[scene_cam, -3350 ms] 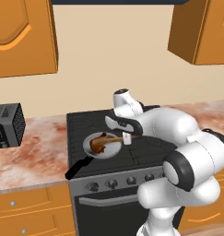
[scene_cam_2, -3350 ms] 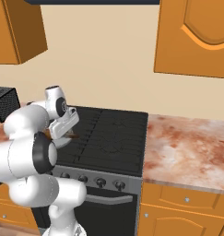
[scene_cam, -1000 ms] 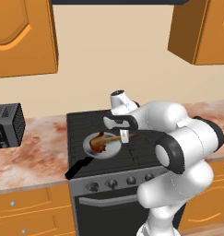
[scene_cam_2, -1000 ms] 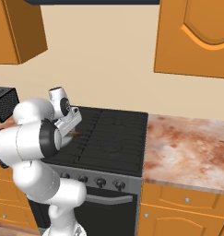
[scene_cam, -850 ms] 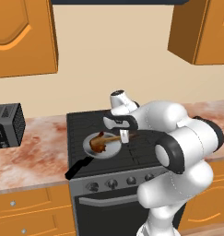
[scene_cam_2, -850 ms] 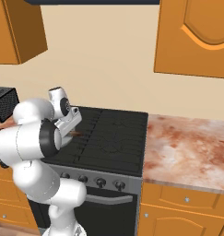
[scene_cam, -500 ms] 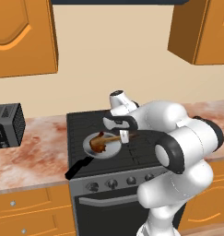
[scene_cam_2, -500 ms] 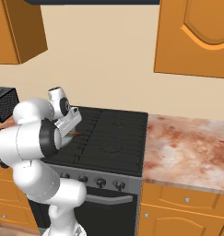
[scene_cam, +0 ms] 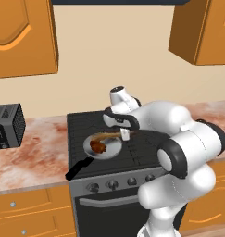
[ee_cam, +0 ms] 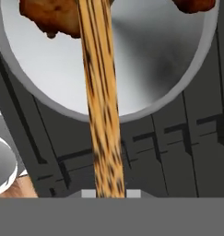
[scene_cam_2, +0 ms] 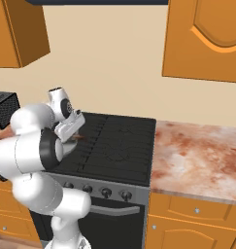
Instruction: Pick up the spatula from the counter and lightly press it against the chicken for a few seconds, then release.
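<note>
1. The spatula has just risen off the chicken, toward the back of the pan. My elbow swung in closer some seconds ago, and since then the hand has stayed by the pan. I judge the press is over, with only the release left.
2. On the left counter, the toaster (scene_cam: 7,126) stands well apart from the work.
3. On the stove (scene_cam: 146,146), the pan (scene_cam: 115,149) points its dark handle near and left. The chicken (scene_cam: 97,147) lies in the pan's left half.
4. The spatula (scene_cam: 109,134) reaches left over the chicken from my gripper (scene_cam: 125,135), whose jaws are clamped narrow on its handle, just right of the pan.
5. Along the hand, the top edge cuts off the spatula's blade and the chicken (ee_cam: 49,16), so this view cannot tell whether they touch.
6. From the right, my own arm covers the pan.
</note>
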